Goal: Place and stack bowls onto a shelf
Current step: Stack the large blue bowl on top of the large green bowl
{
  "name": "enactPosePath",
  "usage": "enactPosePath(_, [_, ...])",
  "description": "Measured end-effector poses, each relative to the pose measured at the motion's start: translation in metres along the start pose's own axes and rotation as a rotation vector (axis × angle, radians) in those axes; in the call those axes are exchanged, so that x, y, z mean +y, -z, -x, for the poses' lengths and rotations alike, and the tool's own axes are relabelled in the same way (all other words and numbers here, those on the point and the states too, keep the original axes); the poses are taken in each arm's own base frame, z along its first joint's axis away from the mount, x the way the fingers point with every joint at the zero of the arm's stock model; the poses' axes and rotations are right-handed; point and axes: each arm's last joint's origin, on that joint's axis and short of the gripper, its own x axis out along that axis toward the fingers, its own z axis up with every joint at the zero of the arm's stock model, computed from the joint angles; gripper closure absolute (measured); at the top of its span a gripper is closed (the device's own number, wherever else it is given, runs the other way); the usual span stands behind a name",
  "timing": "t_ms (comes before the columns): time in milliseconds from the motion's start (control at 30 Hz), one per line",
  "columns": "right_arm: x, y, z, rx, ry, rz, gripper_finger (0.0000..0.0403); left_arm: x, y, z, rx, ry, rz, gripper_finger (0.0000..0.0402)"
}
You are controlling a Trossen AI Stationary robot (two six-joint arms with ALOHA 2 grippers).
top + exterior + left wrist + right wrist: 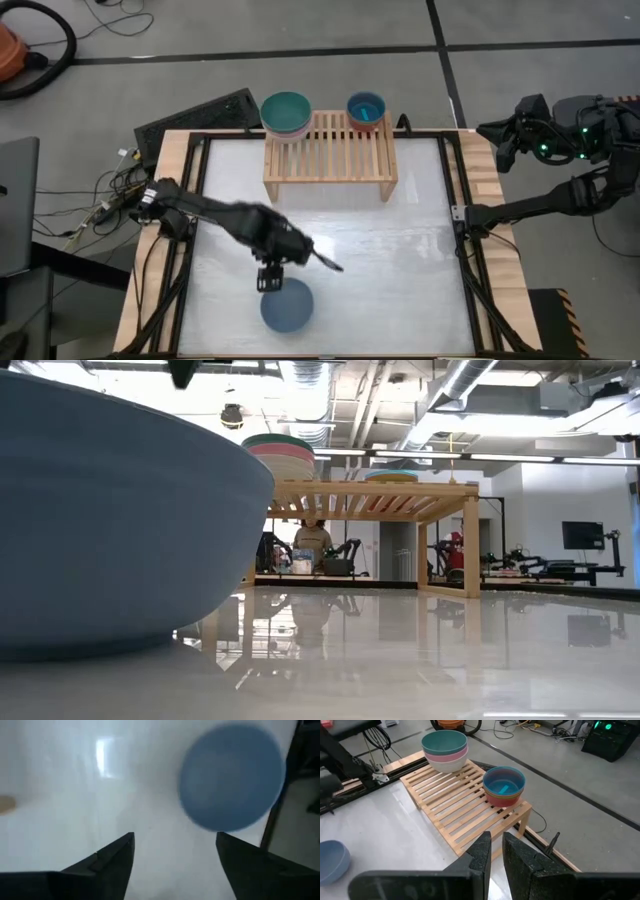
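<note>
Left pincer (pixel 270 283), fingers wide, hovers beside the slate blue bowl (pixel 286 305), likely next to grasp it for the shelf (pixel 330 160).

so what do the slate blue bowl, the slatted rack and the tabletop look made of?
Slate blue round bowl: probably plastic, matte, uniform colour, no glare.
Low slatted light-wood shelf: unpainted pale wood, bare-looking bars and solid legs.
White tabletop: smooth, glossy sheet; the low view shows it mirroring the shelf legs. Exact material unclear.
</note>
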Motion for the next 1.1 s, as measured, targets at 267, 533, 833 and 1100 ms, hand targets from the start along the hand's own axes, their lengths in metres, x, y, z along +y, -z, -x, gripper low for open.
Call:
enactPosePath(267, [0.0, 0.0, 0.0, 0.0, 0.0, 0.0, 0.0327, -0.028, 0.001, -0.08, -0.027, 0.184, -0.043, 0.0125])
enactPosePath(533, [0.0, 0.0, 0.0, 0.0, 0.0, -0.001, 0.0327, -0.012, 0.017, -0.136, 0.021, 0.115, 0.047, 0.0125])
enactPosePath(833, [0.0, 0.0, 0.0, 0.0, 0.0, -0.001, 0.0327, -0.016, 0.009, -0.122, -0.023, 0.188, 0.102, 0.0125])
enactPosePath(1100, [0.0, 0.0, 0.0, 0.0, -0.001, -0.001, 0.0327, -0.022, -0.001, -0.095, -0.093, 0.144, 0.111, 0.0125])
